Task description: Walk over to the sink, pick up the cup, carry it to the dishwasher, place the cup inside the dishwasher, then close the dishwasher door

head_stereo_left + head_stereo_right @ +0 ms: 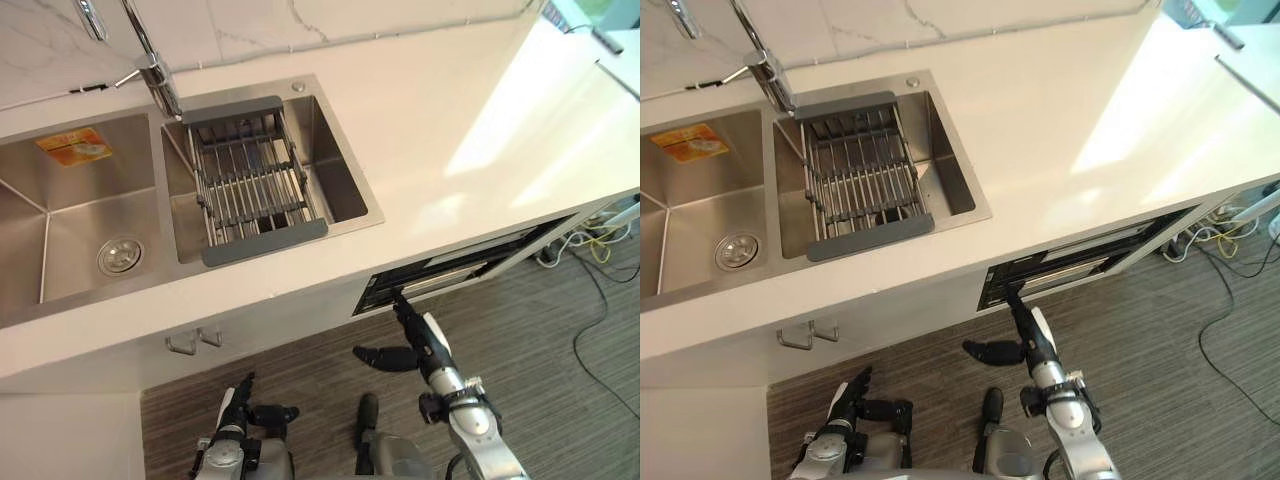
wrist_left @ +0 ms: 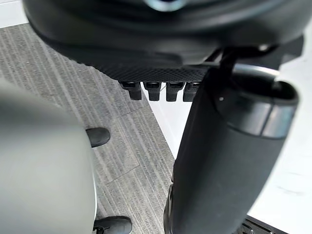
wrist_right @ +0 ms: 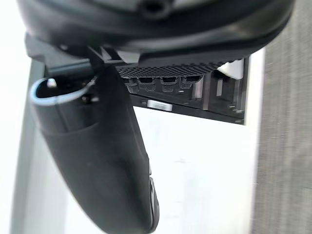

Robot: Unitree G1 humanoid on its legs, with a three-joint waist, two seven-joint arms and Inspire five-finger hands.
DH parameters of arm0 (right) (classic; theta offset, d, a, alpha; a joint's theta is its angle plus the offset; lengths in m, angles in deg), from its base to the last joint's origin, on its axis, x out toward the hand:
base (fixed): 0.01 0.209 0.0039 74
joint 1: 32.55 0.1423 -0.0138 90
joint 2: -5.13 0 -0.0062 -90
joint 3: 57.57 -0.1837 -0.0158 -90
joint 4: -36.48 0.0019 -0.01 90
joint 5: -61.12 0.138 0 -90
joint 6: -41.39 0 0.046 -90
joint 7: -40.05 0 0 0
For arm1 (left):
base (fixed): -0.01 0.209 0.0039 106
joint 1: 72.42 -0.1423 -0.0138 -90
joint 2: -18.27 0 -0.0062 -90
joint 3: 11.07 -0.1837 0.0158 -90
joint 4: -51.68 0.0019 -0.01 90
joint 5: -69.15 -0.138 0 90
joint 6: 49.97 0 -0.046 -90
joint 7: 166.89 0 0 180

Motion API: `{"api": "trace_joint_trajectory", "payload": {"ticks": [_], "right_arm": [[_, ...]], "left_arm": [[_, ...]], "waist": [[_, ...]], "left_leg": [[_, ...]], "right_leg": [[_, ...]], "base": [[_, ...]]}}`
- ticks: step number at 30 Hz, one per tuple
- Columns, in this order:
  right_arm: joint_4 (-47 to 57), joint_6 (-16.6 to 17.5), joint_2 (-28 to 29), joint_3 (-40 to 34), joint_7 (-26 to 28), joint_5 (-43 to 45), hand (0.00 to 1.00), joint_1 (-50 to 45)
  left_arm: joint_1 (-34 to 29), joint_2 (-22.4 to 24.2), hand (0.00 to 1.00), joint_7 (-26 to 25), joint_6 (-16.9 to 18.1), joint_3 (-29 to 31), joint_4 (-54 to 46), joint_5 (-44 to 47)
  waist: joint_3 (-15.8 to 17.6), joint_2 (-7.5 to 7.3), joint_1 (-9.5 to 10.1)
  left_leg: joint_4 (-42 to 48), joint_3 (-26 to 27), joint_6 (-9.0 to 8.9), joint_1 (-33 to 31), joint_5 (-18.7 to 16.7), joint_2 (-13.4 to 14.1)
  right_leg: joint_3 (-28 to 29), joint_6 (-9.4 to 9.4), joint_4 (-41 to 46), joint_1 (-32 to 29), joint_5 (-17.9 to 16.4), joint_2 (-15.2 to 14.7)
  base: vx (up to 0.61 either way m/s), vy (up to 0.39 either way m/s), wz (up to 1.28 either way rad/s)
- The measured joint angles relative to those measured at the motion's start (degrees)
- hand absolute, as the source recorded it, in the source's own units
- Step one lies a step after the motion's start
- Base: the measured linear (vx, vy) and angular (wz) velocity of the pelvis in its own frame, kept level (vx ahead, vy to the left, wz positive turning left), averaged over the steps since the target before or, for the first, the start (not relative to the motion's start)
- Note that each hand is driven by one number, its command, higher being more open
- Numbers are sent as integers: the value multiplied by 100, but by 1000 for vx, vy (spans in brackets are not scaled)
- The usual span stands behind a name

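The dishwasher sits under the white counter, right of the sink. Its front is dark with light, silvery strips, and fills nearly the whole height beneath the counter. My right hand is open, with straight fingers reaching toward the dishwasher's front and the thumb held out to the side. In the right wrist view the fingertips lie right at the dark front. My left hand hangs low beside my body, open and holding nothing.
A steel double sink is set into the counter. A grey drain rack spans its right basin, and an orange item lies in the left one. A tap stands behind. Cables lie on the striped floor at right.
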Motion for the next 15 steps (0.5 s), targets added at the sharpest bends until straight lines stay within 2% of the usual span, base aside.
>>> {"api": "trace_joint_trajectory", "payload": {"ticks": [5, 15], "right_arm": [[-1165, -17, 179, -399, -65, -370, 100, -193], [-2795, -202, 267, -1443, -473, -547, 100, -172]], "left_arm": [[-152, -7, 100, 0, 1, -100, -11, -19], [-467, -89, 100, 0, 5, 30, -224, 113]], "waist": [[-301, 58, -30], [-537, 112, -59]], "left_leg": [[-18, 81, 2, 167, -37, 5], [-96, 134, -38, 448, -62, 4]], "right_leg": [[67, 12, 0, 114, -10, 4], [115, 28, 1, 326, -27, -24]], "base": [[4, -1, -10], [-10, -2, -3]]}}
